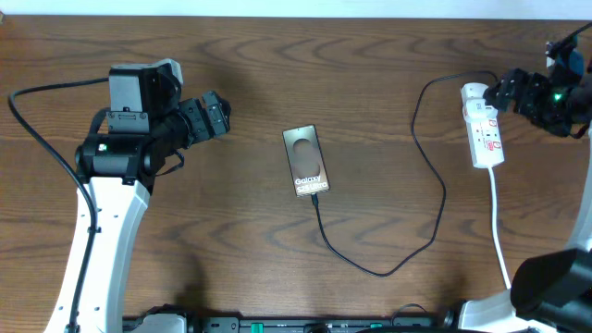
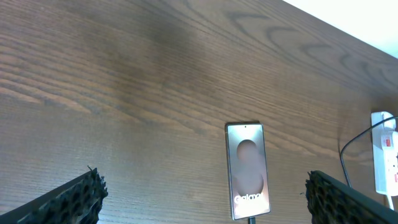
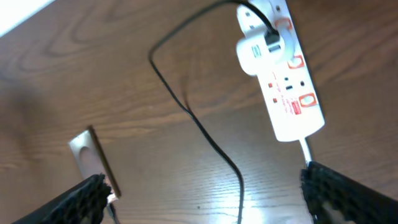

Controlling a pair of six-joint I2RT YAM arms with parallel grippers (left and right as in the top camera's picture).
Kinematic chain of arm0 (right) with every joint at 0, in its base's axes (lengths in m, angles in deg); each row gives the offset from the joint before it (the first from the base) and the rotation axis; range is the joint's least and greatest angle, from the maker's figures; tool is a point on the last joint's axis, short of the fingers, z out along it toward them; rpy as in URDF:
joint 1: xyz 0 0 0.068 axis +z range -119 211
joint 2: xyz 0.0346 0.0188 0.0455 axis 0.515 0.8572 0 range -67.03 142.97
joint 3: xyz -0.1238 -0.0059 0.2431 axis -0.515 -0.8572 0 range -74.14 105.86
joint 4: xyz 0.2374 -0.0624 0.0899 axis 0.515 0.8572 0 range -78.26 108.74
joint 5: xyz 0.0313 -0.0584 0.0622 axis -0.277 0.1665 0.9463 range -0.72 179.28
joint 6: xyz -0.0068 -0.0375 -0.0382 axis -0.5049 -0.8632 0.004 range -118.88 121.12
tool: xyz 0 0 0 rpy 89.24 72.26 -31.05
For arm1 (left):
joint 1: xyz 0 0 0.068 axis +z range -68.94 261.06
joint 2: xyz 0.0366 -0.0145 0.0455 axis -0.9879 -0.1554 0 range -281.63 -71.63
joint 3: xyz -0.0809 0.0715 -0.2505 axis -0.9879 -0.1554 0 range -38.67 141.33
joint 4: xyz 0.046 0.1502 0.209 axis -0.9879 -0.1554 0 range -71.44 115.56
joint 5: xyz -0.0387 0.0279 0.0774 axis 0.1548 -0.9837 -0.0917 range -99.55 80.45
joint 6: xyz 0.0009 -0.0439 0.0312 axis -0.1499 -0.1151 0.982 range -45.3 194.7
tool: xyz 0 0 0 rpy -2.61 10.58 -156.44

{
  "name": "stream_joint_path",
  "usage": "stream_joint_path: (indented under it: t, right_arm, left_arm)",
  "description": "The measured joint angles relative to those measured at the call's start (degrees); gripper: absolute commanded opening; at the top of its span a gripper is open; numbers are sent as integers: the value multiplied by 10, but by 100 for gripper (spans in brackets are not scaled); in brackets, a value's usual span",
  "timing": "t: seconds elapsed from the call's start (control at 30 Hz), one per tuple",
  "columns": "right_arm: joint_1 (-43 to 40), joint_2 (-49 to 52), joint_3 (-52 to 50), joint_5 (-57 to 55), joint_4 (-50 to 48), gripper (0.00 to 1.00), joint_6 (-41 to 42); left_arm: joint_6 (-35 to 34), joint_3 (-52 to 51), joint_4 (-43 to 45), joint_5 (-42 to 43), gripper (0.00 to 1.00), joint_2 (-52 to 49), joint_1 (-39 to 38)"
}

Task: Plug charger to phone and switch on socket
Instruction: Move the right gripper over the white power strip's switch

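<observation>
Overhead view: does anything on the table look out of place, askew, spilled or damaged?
Nothing stands out. The phone lies flat, only slightly skewed. The charger runs in a loose loop from the phone's near end to the socket, with no kinks or tangles. No spill or damage shows.

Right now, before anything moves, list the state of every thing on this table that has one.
phone: lying flat, lettering up.
charger: tip meets the phone's bottom edge and appears plugged in.
socket: black plug seated in it; whether the switches are on or off cannot be told.
left claw: open, empty, apart from the phone.
right claw: open, empty, at the socket's plug end.
</observation>
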Motion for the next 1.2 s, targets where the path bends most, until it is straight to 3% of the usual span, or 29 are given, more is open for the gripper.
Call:
stream_joint_path:
  t: [0.6, 0.93, 1.2]
  right_arm:
    - [-43, 60, 0, -105, -37, 99, 5]
    - [-132, 89, 0, -51, -113, 99, -4]
    - [-145, 149, 0, -5, -125, 99, -6]
  left_arm:
    - [0, 0, 0, 0, 100, 0, 0]
    - [0, 0, 0, 0, 100, 0, 0]
    - [0, 0, 0, 0, 100, 0, 0]
